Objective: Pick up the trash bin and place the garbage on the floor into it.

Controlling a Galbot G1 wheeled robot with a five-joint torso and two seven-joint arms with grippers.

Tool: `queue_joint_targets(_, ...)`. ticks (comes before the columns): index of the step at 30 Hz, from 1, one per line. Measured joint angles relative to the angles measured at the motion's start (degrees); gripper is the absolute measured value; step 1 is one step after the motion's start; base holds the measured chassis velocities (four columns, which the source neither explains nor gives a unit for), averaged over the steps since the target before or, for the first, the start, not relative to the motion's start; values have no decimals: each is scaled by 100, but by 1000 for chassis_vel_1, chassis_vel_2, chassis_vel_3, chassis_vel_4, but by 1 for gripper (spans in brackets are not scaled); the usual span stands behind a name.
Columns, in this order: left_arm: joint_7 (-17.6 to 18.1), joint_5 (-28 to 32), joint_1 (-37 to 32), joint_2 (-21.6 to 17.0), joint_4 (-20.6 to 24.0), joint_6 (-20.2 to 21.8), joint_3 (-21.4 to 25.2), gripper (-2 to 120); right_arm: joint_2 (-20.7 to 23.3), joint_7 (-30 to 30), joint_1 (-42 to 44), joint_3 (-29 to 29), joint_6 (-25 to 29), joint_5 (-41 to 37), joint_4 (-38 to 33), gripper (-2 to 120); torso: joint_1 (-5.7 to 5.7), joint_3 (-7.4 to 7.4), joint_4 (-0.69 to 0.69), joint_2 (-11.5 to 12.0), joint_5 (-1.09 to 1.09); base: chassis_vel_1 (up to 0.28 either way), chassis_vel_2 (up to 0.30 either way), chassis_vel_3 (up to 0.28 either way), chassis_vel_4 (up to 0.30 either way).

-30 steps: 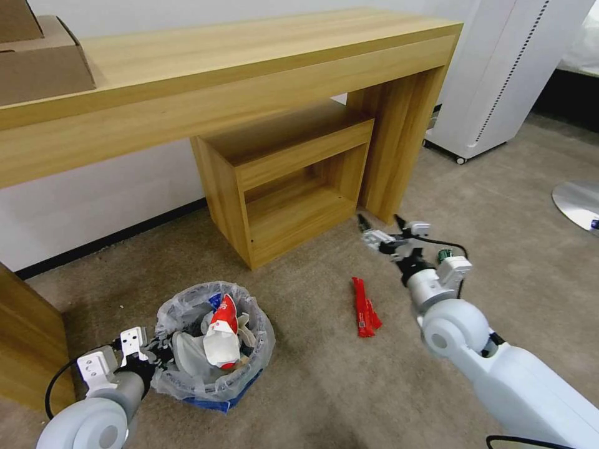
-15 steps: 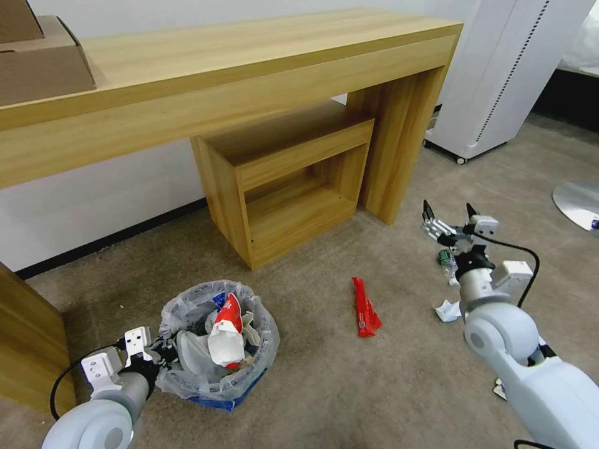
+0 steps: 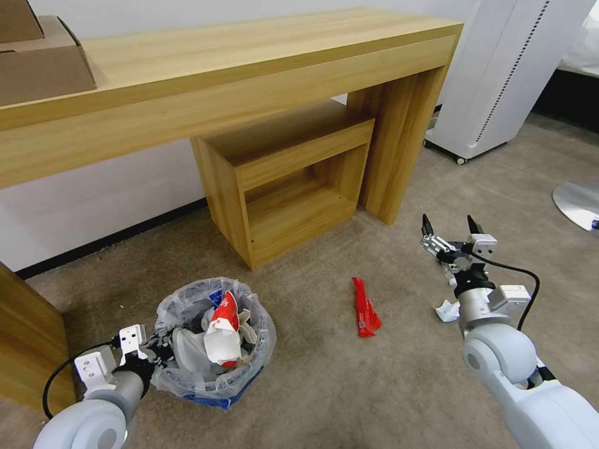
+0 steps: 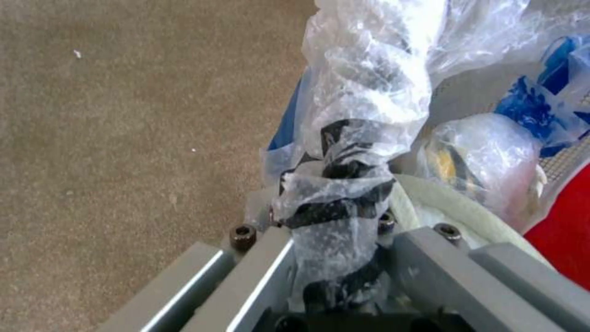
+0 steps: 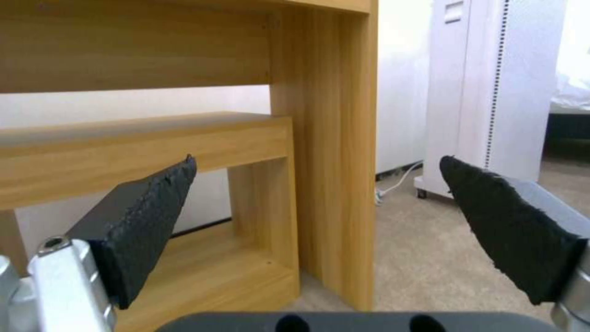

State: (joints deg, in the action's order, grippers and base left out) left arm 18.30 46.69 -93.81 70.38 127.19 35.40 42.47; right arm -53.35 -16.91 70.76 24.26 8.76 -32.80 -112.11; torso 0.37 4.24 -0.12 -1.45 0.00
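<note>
My left end effector [image 3: 150, 349] clamps the trash bin [image 3: 215, 340] rim, bag-wrapped in wrist view | right end effector [image 3: 450, 234] spread wide, empty, above crumpled paper [image 3: 447, 310] | red wrapper [image 3: 364, 307] on floor between.

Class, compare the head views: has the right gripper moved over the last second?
Yes. The right gripper, open, has swung rightward, away from the wooden table's leg, past the red wrapper.
</note>
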Motion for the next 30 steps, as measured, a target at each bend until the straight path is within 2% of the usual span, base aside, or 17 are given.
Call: queue_joint_targets(30, 12, -43, -43, 7, -20, 22, 43, 0, -64, 87, -128, -226, -6, -7, 129, 100, 0, 0, 0, 0, 1, -6, -9, -8, -7)
